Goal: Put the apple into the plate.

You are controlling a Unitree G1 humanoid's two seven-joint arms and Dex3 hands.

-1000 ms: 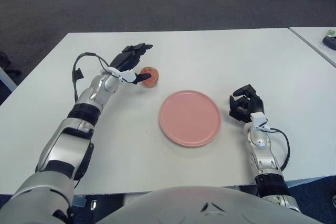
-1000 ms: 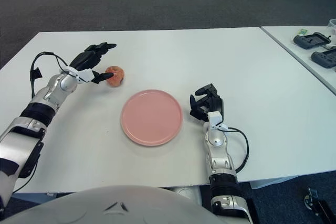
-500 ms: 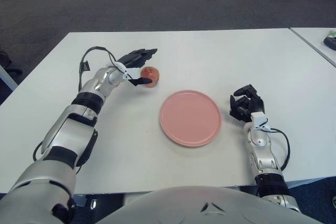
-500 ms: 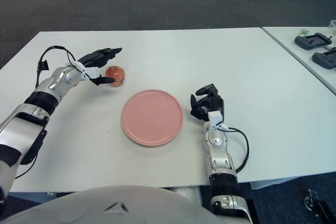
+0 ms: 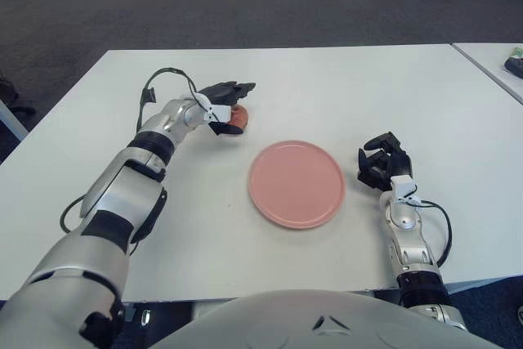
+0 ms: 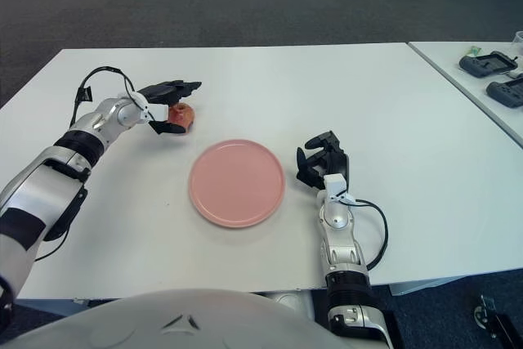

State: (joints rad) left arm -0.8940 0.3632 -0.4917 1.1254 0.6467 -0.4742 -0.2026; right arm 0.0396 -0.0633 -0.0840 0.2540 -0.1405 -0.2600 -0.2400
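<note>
We find the left hand (image 5: pixel 222 102) at ten o'clock from the plate (image 5: pixel 295 183), fingers spread over the apple (image 5: pixel 237 115) and cupping it from its left, not visibly clenched. The apple sits on the counter (image 5: pixel 343 87) touching the hand's right side, apart from the plate. Compared with one second earlier, the hand has advanced over the fruit and lowered. The plate lies at four o'clock from the apple. The right hand (image 5: pixel 382 163), curled and holding nothing, shows just right of the plate.
</note>
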